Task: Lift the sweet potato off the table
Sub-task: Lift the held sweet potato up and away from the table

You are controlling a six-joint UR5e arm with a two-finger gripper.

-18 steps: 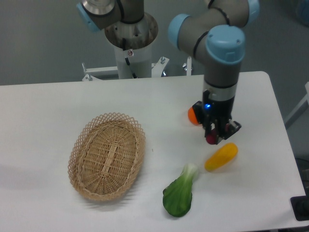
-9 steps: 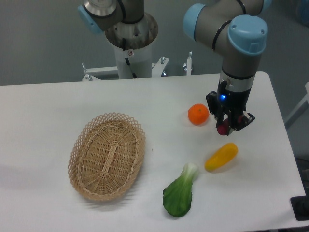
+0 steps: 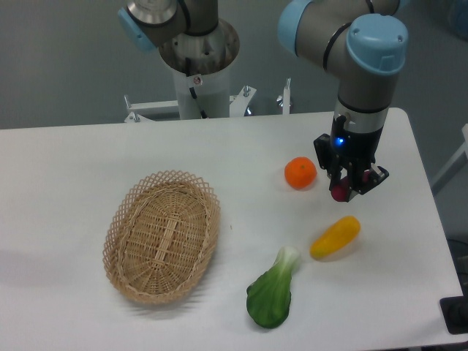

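Fingers point(image 3: 354, 186) clamp one sweet potato point(image 3: 340, 191) above table point(image 3: 73, 168)

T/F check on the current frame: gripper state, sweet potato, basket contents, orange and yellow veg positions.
1. The gripper is shut on the sweet potato. True.
2. The sweet potato is lying on the table. False: it sits between the fingers, raised off the tabletop.
3. The basket holds the orange. False: the basket is empty; the orange is on the table beside the gripper.
4. The yellow vegetable lies on the table below the gripper in the image. True.
5. The leafy green is inside the basket. False: it lies on the table to the right of the basket in the image.
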